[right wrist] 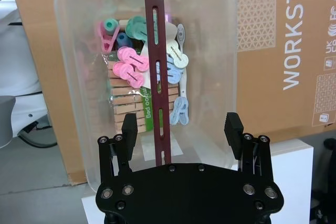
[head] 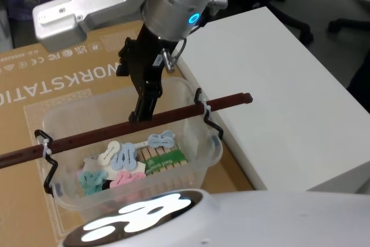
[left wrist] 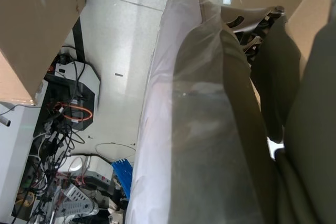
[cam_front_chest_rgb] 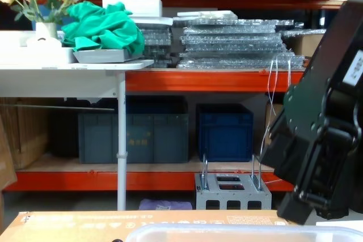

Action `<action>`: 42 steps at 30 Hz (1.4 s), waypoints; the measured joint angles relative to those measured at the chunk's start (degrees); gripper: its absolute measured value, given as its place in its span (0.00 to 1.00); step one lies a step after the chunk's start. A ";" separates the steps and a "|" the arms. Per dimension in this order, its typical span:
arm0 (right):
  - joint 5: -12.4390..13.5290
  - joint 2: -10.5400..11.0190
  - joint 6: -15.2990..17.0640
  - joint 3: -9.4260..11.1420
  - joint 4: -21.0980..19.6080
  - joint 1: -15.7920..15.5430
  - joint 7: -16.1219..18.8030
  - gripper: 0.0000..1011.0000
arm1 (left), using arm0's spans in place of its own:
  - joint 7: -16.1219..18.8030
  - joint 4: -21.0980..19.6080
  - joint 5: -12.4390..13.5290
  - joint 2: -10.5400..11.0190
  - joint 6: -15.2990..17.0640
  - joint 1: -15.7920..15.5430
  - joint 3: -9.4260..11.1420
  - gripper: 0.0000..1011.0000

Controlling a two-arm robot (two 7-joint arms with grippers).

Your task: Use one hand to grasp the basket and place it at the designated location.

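Observation:
The basket is a translucent white tub standing on a brown cardboard box. It holds coloured clothes pegs and a pack of wooden ones. A long reddish-brown bar handle spans it, with a white tie at each end. My right gripper hangs tilted over the middle of the handle. In the right wrist view the gripper is open, its two black fingers standing either side of the handle, not touching it. The basket's rim lies low in the chest view, with the right arm beside it.
A white table stands directly right of the box and basket. Across the room are orange shelves with dark blue crates, a grey metal block with two loop handles and a white side table. The left wrist view looks down at floor and cables.

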 joint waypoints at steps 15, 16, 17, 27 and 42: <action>-2.99 -3.81 2.18 -4.26 3.56 -0.08 0.41 0.99 | 0.00 0.01 0.00 0.00 0.00 0.00 0.00 0.00; -3.09 -3.89 2.23 -4.42 3.65 -0.11 0.40 0.99 | 0.00 0.00 0.00 0.00 0.00 0.00 0.00 0.00; -3.23 -3.95 2.31 -4.61 3.71 -0.14 0.39 0.99 | 0.00 0.00 0.00 0.00 0.00 0.00 0.00 0.00; -5.08 -5.09 2.98 -6.33 4.32 -0.54 -0.04 0.99 | 0.00 0.00 0.00 0.00 0.00 0.00 0.00 0.00; -6.27 -6.29 3.63 -8.03 4.88 -0.85 -0.07 0.99 | 0.00 0.00 0.00 0.00 0.00 0.00 0.00 0.00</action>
